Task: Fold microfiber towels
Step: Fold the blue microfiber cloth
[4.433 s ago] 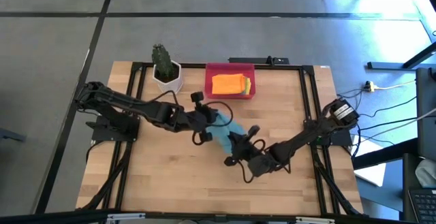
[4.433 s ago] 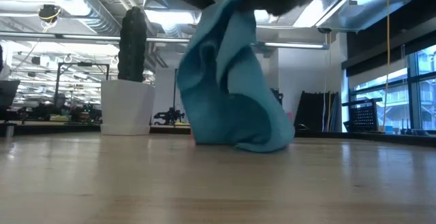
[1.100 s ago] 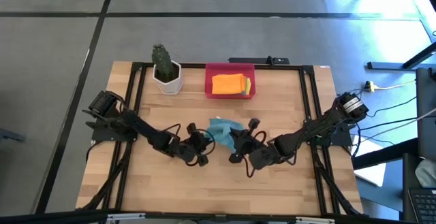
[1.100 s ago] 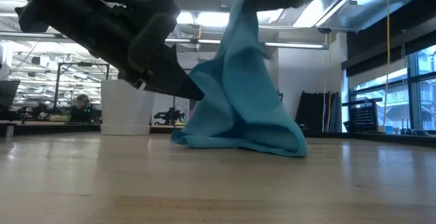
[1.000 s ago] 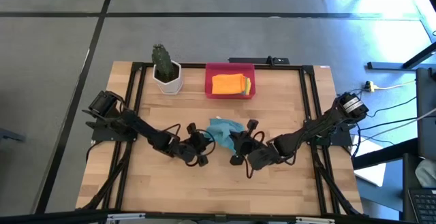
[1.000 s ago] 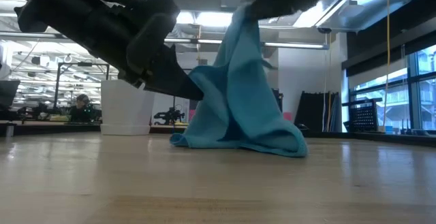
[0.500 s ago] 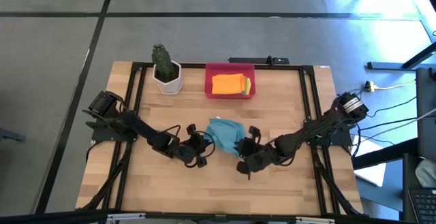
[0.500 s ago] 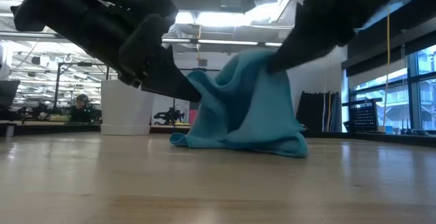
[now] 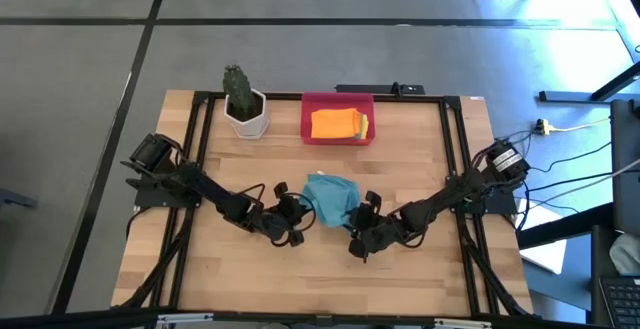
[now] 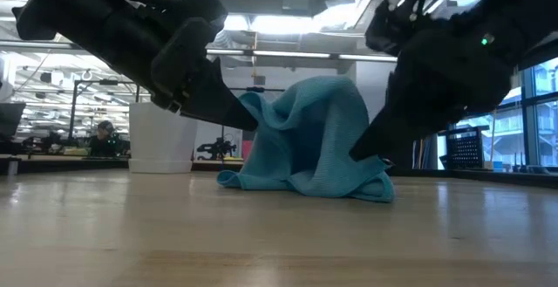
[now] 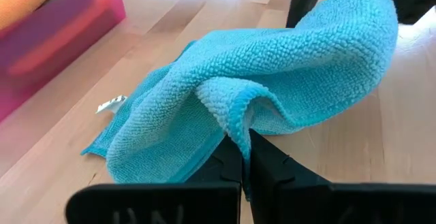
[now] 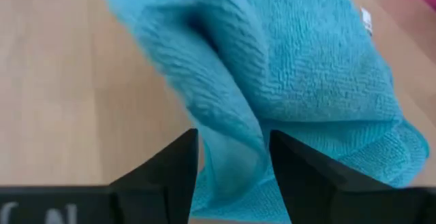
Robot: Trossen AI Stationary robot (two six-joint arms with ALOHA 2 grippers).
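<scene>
Teal towel (image 9: 330,197) lies crumpled in a heap at the centre of the table (image 9: 220,269), just below the red tray (image 9: 338,100) in the high view. In the low view the towel (image 10: 309,152) rises in a rumpled mound, its lower edges spread on the wood.

Left hand (image 9: 300,212) sits at the towel's left edge, low over the table. Left wrist view: its fingers (image 11: 262,163) are clenched on a fold of the towel (image 11: 272,81), the pinched cloth standing up just above the tips. In the low view this hand (image 10: 235,112) enters from the upper left, tip buried in the cloth.

Right hand (image 9: 362,217) is at the towel's lower right edge in the high view. Right wrist view: its fingers (image 12: 177,166) stand apart, released, with a hanging fold of towel (image 12: 272,67) between them; whether the cloth touches either finger is hard to tell from this close. In the low view the hand (image 10: 370,152) comes in from the upper right, its tip at the towel's right flank.

Orange towel (image 9: 333,123) lies folded in the tray at top centre, with a yellow towel (image 9: 363,124) edge showing at its right side. A potted cactus (image 9: 241,97) stands left of the tray near the table's far edge
</scene>
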